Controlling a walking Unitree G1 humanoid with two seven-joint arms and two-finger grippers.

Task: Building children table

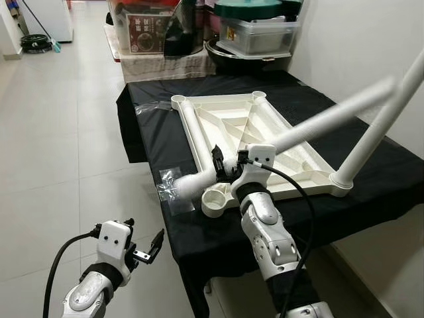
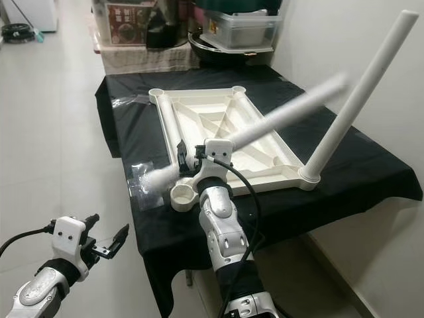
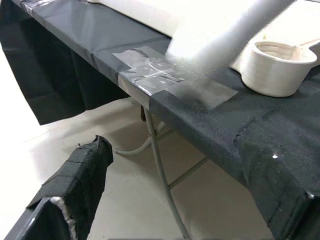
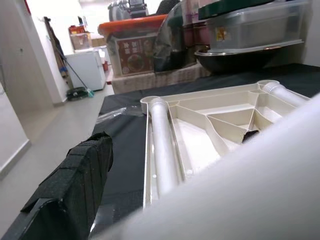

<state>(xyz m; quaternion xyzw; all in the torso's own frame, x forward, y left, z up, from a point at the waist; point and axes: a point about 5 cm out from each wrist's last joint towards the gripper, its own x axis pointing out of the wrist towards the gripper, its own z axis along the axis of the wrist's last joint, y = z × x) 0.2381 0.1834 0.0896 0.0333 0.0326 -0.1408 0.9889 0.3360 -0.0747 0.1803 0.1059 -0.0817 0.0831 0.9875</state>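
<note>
Hanging off the desk's left side, the left hand is over the floor with its fingers apart and nothing between them. On the black-covered desk the white tabletop lies upside down, ribs upward, reaching from the far left toward the near right. Clear tape is stuck at the desk's near left edge. One leg lies along the tabletop's left rim, not yet stood up. The near left corner socket is open and empty. Just above it the right hand is open around a second leg, blurred and slanting up to the right. At the near right corner a third leg already stands in its socket. By this showing, one leg seems fitted and the rest remain, the one at the right hand likely next for the empty socket.
</note>
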